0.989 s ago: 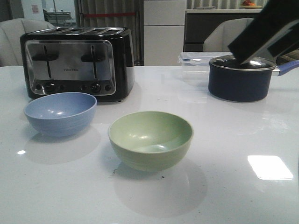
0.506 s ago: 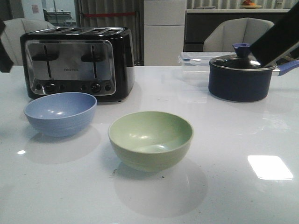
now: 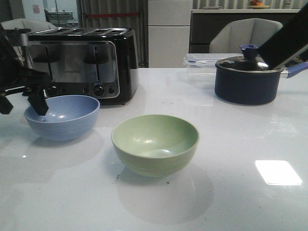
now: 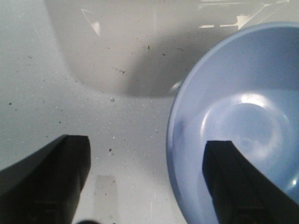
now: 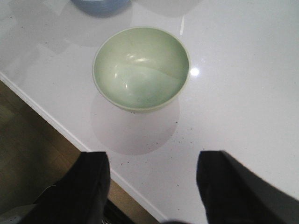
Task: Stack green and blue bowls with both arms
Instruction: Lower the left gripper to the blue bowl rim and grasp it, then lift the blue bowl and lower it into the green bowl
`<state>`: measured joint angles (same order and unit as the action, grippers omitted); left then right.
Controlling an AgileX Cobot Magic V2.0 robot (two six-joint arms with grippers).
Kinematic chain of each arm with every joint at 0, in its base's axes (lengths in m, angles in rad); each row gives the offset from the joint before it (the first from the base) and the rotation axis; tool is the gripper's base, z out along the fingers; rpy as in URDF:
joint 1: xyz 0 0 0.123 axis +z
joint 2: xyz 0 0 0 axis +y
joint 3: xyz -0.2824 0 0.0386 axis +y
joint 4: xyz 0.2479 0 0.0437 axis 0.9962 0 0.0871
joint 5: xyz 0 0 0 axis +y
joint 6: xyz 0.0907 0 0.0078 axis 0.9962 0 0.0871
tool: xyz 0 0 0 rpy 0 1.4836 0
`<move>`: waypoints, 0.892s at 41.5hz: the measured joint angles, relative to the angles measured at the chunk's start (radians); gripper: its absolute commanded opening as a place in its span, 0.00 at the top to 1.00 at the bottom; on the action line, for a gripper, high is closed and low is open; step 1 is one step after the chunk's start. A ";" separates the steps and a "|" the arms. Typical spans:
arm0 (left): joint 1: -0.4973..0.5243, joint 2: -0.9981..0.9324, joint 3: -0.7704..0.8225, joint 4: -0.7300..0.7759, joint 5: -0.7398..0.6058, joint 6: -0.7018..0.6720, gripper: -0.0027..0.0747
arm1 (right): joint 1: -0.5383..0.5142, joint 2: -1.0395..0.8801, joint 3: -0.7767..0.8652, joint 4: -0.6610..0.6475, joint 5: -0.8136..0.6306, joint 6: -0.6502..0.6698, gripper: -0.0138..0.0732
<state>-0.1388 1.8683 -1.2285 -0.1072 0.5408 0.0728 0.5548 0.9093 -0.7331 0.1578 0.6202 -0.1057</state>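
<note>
The blue bowl (image 3: 62, 116) sits at the left of the white table, in front of the toaster. The green bowl (image 3: 155, 143) sits in the middle, empty. My left gripper (image 3: 21, 102) is open and straddles the blue bowl's left rim: in the left wrist view (image 4: 147, 179) one finger (image 4: 233, 182) is inside the blue bowl (image 4: 247, 107) and the other is outside over the table. My right arm (image 3: 284, 41) is high at the upper right; its gripper (image 5: 152, 182) is open and empty, well above the green bowl (image 5: 140, 67).
A black and steel toaster (image 3: 79, 62) stands behind the blue bowl. A dark navy lidded pot (image 3: 248, 79) and a clear plastic box (image 3: 199, 65) stand at the back right. The table's near edge (image 5: 70, 135) shows in the right wrist view.
My left gripper has come into view from the left and lowered onto the blue bowl's left rim. My right arm has shifted slightly to the right, uncovering the pot's lid.
</note>
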 measured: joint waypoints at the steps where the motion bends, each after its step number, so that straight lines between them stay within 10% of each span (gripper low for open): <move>1: 0.000 0.009 -0.007 -0.005 0.000 0.000 0.44 | 0.000 0.000 0.000 0.000 0.000 0.000 0.25; 15: 0.000 0.042 -0.031 -0.048 -0.002 0.002 0.85 | 0.000 0.000 0.000 0.000 0.002 0.000 0.25; 37: -0.072 -0.231 -0.033 -0.069 0.161 0.030 0.85 | 0.000 0.000 0.000 0.000 0.002 0.000 0.25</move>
<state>-0.2110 1.6372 -1.2611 -0.1766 0.7023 0.1031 0.5548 0.9093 -0.7331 0.1578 0.6219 -0.1057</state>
